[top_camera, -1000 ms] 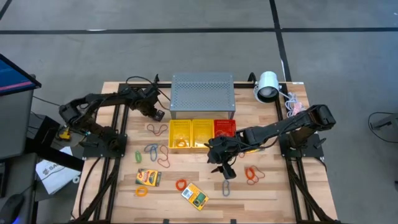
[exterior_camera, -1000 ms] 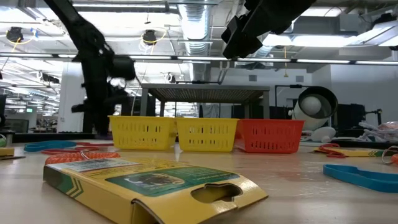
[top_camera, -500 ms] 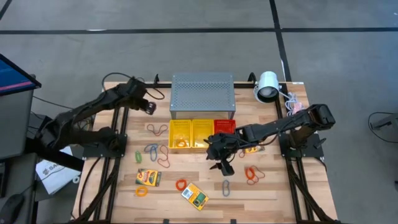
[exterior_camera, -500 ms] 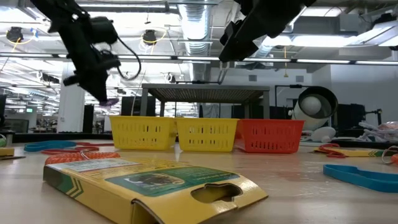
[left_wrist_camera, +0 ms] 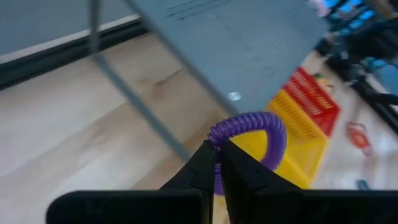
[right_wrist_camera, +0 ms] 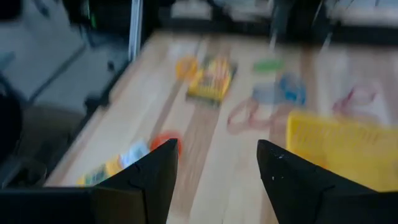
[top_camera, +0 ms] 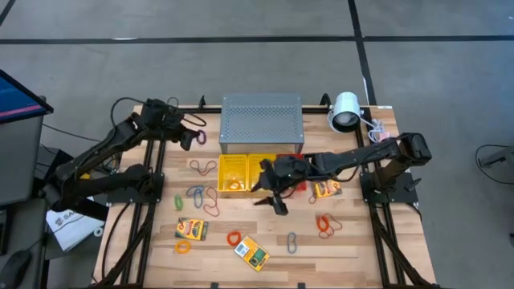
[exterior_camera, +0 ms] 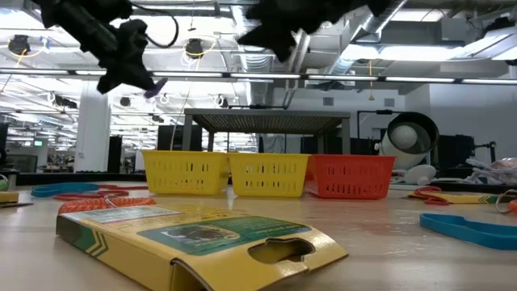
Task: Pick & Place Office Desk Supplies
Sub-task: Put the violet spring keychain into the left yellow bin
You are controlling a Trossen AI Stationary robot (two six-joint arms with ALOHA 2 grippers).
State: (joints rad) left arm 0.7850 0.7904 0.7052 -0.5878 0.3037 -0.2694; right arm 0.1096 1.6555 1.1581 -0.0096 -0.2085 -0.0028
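My left gripper (top_camera: 191,138) hangs high over the table's far left, beside the grey perforated box (top_camera: 262,122), and is shut on a purple coiled band loop (left_wrist_camera: 261,127), which also shows in the low view (exterior_camera: 156,86). My right gripper (top_camera: 271,201) hovers open just in front of the yellow baskets (top_camera: 233,172), with nothing between its fingers (right_wrist_camera: 140,180). The red basket (top_camera: 291,164) is partly hidden under the right arm. Card boxes (top_camera: 192,229) (top_camera: 251,252) (top_camera: 325,189), orange loops (top_camera: 234,238), a red loop (top_camera: 325,225) and blue rubber bands lie flat on the table. My left gripper pinches the purple loop at one spot of its coil (left_wrist_camera: 215,138) between the tips of its two fingers. The fingers slant down from the table's left side. The rest of the loop arches out beyond the fingertips, lifted clear of the table.
A white round lamp (top_camera: 345,111) sits at the far right corner. A green loop (top_camera: 178,201) and another orange one (top_camera: 183,246) lie at the left. Bare wood lies along the near edge (top_camera: 337,257). Cables hang by the left arm.
My left gripper has risen from table height beside the yellow basket, tipped upward and drawn back toward the far left, lifting the purple loop clear. My right gripper has swung toward the table's left and far side, tipping up, still open.
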